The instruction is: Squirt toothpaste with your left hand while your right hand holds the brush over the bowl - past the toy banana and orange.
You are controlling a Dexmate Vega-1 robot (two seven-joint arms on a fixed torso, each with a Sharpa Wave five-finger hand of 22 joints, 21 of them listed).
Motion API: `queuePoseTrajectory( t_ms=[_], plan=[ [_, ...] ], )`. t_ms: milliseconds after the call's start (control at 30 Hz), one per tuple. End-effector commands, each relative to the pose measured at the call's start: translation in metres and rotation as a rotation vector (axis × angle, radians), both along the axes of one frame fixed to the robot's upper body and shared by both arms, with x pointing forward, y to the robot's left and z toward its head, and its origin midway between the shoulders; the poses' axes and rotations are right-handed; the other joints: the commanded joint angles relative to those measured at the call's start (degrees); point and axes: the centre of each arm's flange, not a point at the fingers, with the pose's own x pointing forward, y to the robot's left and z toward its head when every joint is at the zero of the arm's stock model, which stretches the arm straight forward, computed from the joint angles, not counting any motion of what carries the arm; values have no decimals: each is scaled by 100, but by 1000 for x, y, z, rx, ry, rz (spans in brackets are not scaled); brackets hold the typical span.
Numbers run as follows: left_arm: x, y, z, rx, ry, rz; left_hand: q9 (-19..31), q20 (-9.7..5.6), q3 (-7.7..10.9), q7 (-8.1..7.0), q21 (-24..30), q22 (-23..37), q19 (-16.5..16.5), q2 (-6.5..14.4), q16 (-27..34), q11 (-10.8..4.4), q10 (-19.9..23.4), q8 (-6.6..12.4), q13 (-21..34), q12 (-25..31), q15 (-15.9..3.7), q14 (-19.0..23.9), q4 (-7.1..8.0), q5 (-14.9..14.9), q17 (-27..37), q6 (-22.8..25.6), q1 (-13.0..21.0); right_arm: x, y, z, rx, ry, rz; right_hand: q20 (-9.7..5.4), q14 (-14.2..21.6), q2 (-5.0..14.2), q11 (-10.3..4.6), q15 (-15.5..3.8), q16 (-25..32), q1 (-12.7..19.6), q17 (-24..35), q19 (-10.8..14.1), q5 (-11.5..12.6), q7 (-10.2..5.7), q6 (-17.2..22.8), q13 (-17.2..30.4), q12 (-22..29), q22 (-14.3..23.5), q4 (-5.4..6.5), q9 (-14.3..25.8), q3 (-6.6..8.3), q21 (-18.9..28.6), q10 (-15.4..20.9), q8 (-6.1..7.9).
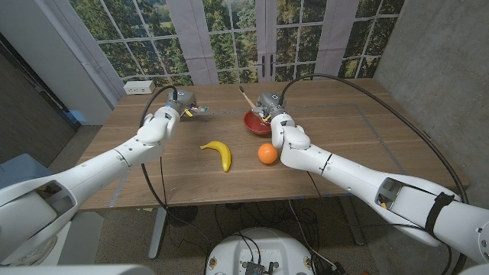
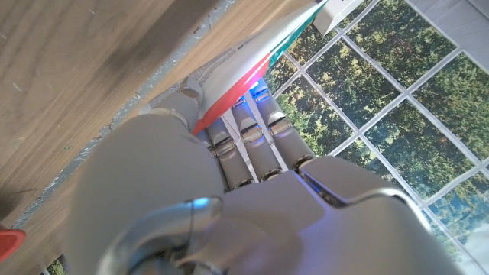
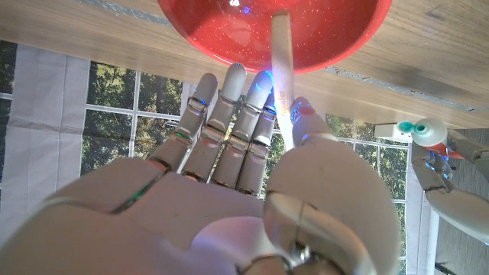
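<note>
With the left hand [image 1: 181, 106] gripping the toothpaste tube [image 1: 202, 111] well short of the bowl [image 1: 256, 122] — where the right hand's [image 1: 269, 107] fingers pinch the brush [image 1: 247, 98] — a squeeze now would likely hit the tabletop [image 1: 344, 130].

The right hand [image 3: 244, 153] reaches toward a red bowl [image 3: 221, 34] that sits on the wooden table [image 3: 428, 69], and it pinches the pale handle of a brush [image 3: 281, 72] between thumb and fingers, the handle running up over the bowl's inside. Off to the side the left hand [image 3: 451, 179] holds a toothpaste tube [image 3: 428, 134] with a teal cap, in front of a paned window [image 3: 114, 114] with trees beyond.
</note>
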Motion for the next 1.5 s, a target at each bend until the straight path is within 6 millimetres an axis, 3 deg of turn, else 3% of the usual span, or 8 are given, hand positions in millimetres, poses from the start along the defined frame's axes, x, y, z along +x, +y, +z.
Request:
queuePoseTrajectory(
  t_ms=[33,500,1500],
  plan=[
    [-10,5,25,44,-52,22,28,-556,-18,-2,62,22,-14,24,-21,-3,41,-18,26,-18,-717,62,16,15,16,67,28,5,-3,2,-6,79,-17,-409,61,203,-180,-576,-30,124,39,-5,17,-68,89,25,7,13,169,31,253,30,135,49],
    [-20,1,53,124,-103,33,34,-587,-59,-14,108,29,-21,34,-8,-14,129,-33,41,-19,-719,139,15,12,40,124,40,5,-3,1,-48,123,-51,-406,73,198,-189,-578,-82,117,100,-30,16,-68,83,30,-16,9,161,41,271,79,130,43],
    [-43,-21,90,313,-163,52,42,-641,-119,-104,177,42,-58,42,-24,-24,187,-72,58,-60,-721,188,11,12,58,184,77,-9,12,7,-194,168,-26,-424,115,193,-187,-582,-163,100,191,-52,16,-74,95,42,-43,0,154,47,301,164,153,32]
  ],
)
